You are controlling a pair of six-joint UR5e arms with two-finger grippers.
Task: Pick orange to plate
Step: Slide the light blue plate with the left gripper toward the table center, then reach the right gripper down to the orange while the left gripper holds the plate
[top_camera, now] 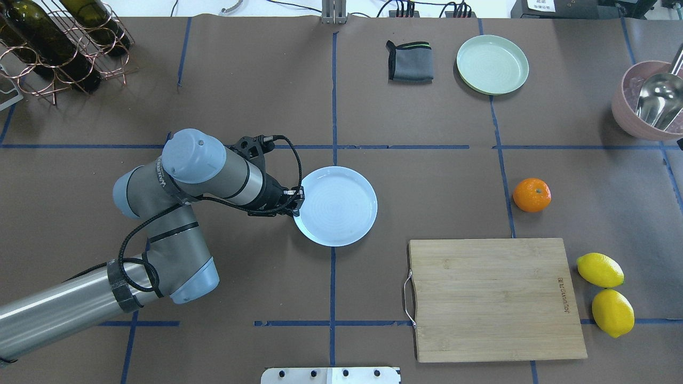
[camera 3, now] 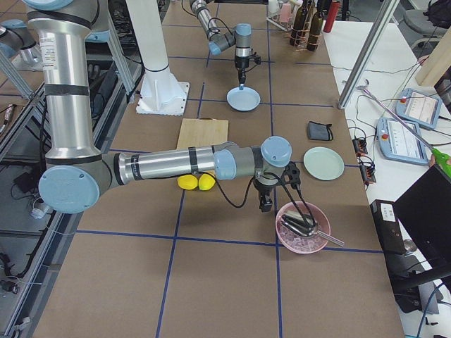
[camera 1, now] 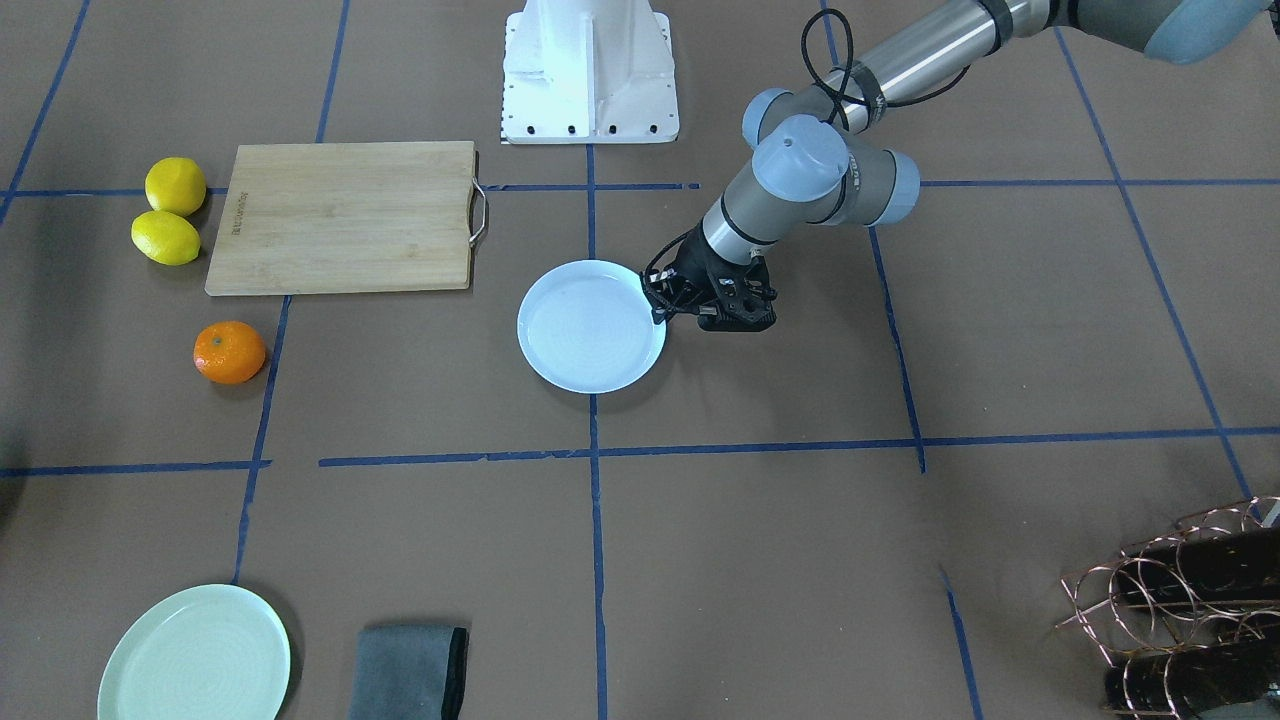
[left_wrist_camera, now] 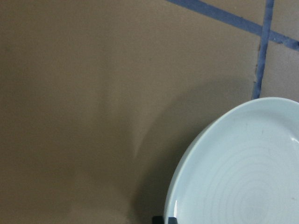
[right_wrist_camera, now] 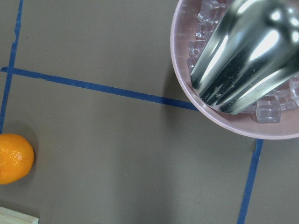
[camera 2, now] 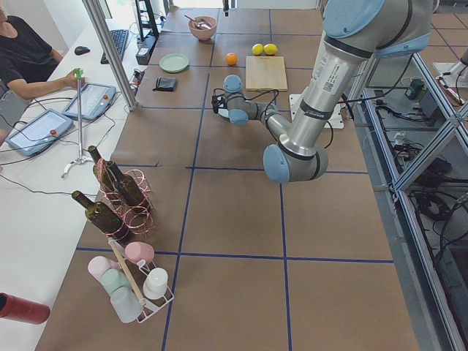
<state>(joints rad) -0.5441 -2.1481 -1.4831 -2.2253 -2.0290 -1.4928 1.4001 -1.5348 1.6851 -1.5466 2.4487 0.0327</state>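
Note:
The orange (top_camera: pixel 532 194) lies on the brown table, right of the middle and just beyond the cutting board; it also shows at the left edge of the right wrist view (right_wrist_camera: pixel 14 158). The pale bluish-white plate (top_camera: pixel 336 213) rests flat at the centre. My left gripper (top_camera: pixel 296 205) is at the plate's left rim, its fingertips (left_wrist_camera: pixel 164 219) closed on the edge. My right gripper (camera 3: pixel 266 205) appears in the exterior right view and at the top edge of the exterior left view, hanging over the table between the orange and a pink bowl; I cannot tell whether it is open or shut.
A wooden cutting board (top_camera: pixel 493 298) lies near the orange, with two lemons (top_camera: pixel 600 270) to its right. A mint-green plate (top_camera: pixel 492 64) and a grey cloth (top_camera: pixel 410 61) sit at the far side. A pink bowl (top_camera: pixel 623 114) holds ice and a scoop. A wine rack (top_camera: pixel 58 42) stands far left.

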